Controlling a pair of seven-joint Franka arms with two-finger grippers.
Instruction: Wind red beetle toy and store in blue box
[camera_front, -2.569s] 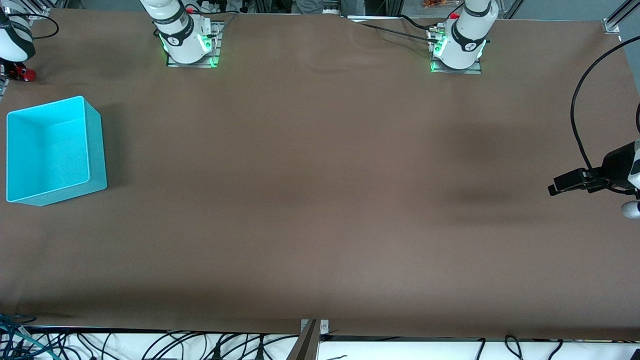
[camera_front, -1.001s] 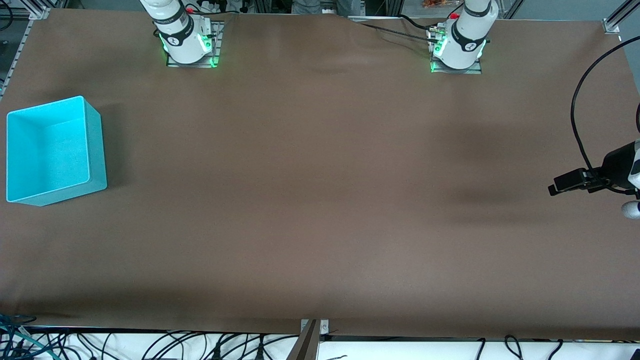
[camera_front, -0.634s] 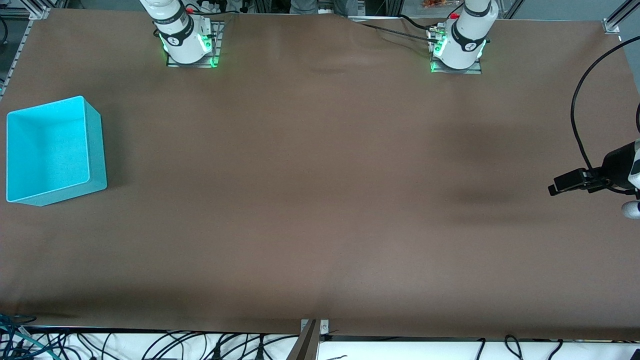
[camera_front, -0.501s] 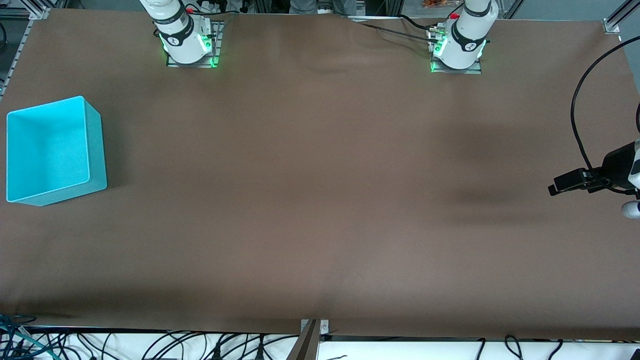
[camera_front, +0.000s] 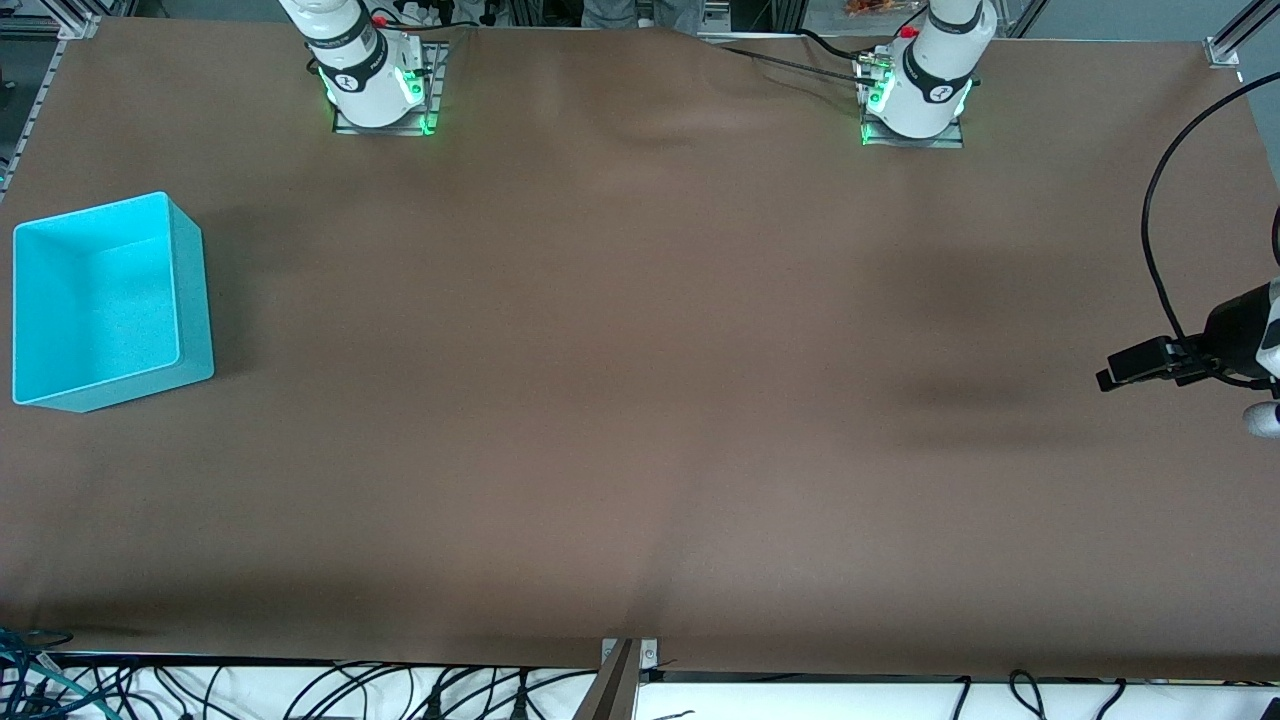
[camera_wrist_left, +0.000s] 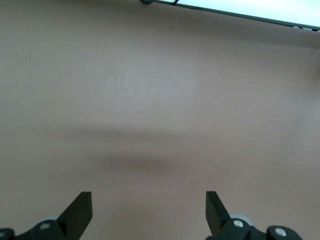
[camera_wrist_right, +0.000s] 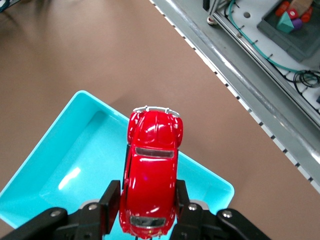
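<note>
1. At the upper left edge of the front view, the right arm's white wrist and the red toy car it carried are gone; both were there in the oldest picture.
2. The brown table cloth looks unchanged at the top middle edge.

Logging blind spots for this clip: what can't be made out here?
- Right gripper and red beetle toy: outside the front view's frame.
- Blue box: right wrist view cuts off part; the toy covers some floor.
- Left gripper: front view's edge crops it.
</note>
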